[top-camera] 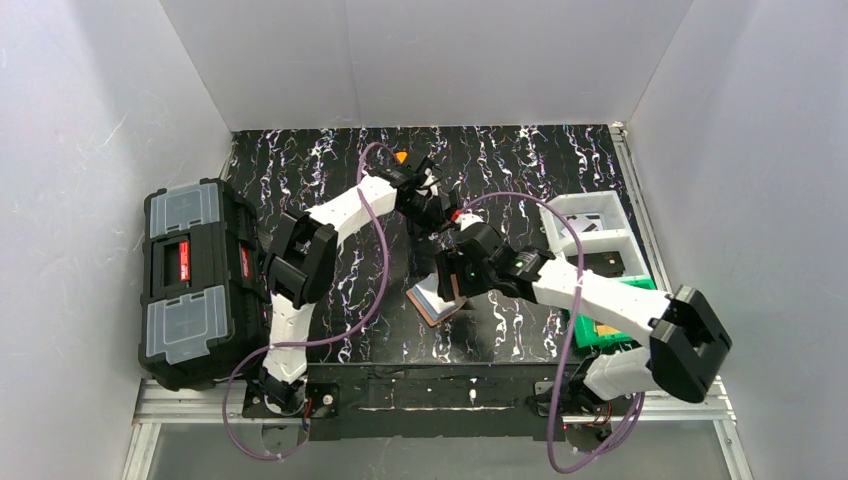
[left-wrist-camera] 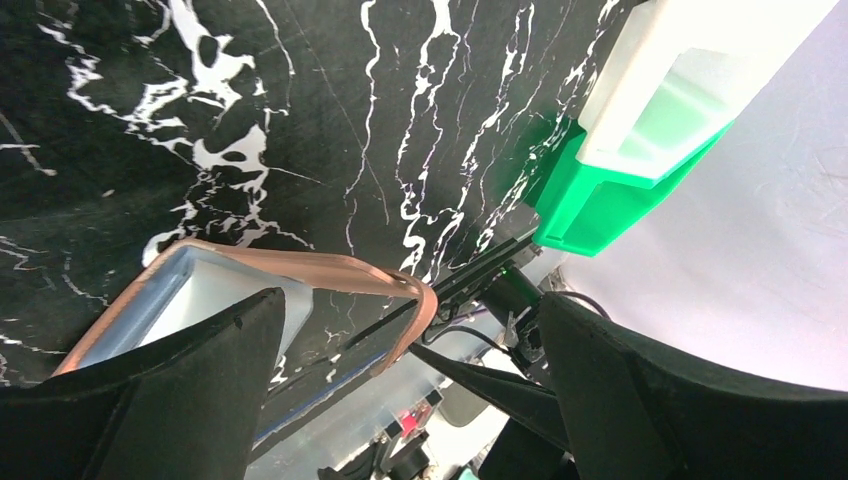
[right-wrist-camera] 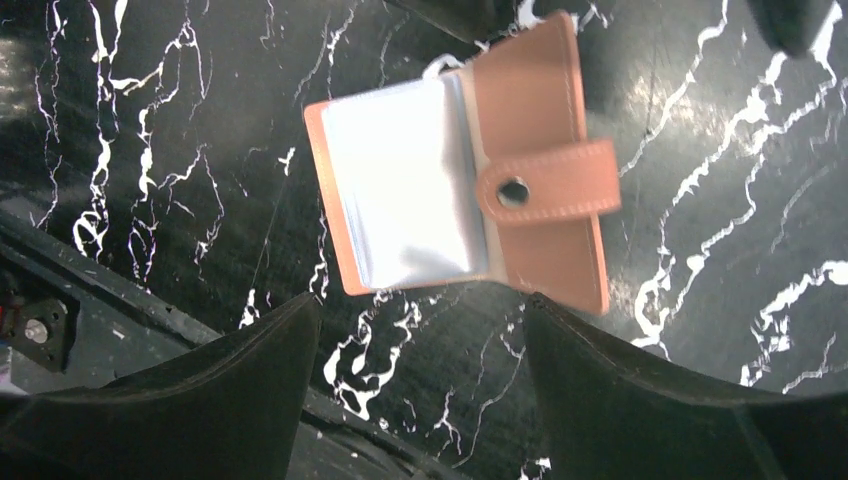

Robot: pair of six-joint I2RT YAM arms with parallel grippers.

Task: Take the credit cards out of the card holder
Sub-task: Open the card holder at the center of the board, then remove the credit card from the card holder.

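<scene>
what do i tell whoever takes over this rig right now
Left gripper: open, empty, near the small brown leather card holder.
Right gripper: open, empty, poised over it.
Holder lies open on the black marbled table, a pale page showing inside.
Done: holder opened. Left: pull out the credit cards; none visibly out yet.

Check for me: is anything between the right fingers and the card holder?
Nothing visible is. The card holder lies open on the table, straight ahead of the right fingers, which are spread wide. Only marble tabletop shows between them.
</scene>
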